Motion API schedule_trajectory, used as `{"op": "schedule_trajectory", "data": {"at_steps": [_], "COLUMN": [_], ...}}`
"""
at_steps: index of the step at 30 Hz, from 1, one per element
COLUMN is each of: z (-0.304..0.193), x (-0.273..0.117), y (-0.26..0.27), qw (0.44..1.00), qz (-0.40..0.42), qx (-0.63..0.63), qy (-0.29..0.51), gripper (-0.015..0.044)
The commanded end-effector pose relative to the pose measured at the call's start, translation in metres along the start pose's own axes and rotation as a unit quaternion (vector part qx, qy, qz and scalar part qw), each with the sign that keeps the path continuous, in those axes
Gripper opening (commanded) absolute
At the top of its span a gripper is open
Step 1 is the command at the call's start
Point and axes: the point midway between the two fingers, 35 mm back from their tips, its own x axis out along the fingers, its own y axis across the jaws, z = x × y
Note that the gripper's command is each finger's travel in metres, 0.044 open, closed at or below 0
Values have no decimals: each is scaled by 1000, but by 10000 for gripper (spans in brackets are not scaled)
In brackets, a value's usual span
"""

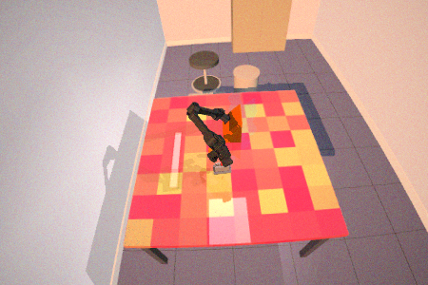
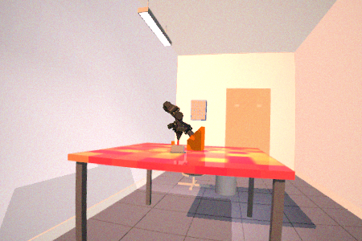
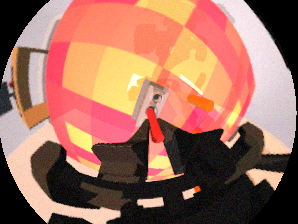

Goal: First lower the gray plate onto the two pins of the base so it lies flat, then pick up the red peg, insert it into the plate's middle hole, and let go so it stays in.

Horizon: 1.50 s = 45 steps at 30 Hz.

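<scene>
The gray plate [image 1: 222, 170] [image 3: 146, 96] lies on the base near the middle of the table, and the two show as one gray block [image 2: 178, 149] in the exterior view. In the wrist view a round dark hole shows in its top, and part of a second round opening shows beside the peg's lower end. My gripper [image 1: 222, 163] [image 2: 178, 139] [image 3: 152, 120] is shut on the red peg [image 3: 155, 125], above the plate. The peg points down at the plate, slightly tilted in the wrist view. Whether its tip is inside a hole cannot be told. The pins are not clearly visible.
An orange wedge-shaped block [image 1: 235, 127] [image 2: 198, 140] stands behind the plate, close to the arm. A small orange bar [image 3: 200, 102] [image 2: 173, 142] lies near the plate. A pale strip [image 1: 176, 159] lies on the left of the patchwork table [image 1: 290, 187] [image 2: 253, 161].
</scene>
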Motion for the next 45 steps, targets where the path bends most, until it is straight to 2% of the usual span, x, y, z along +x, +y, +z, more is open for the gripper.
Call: {"op": "schedule_trajectory", "data": {"at_steps": [1, 18, 24, 45], "z": [-1, 0, 0, -2], "x": [1, 1, 1, -6], "y": [-1, -1, -1, -2], "qw": [1000, 1000, 1000, 1000], "qz": [-1, 0, 0, -4], "qx": [0, 2, 2, -5], "qy": [0, 0, 0, -1], "gripper": [0, 0, 150, 150]}}
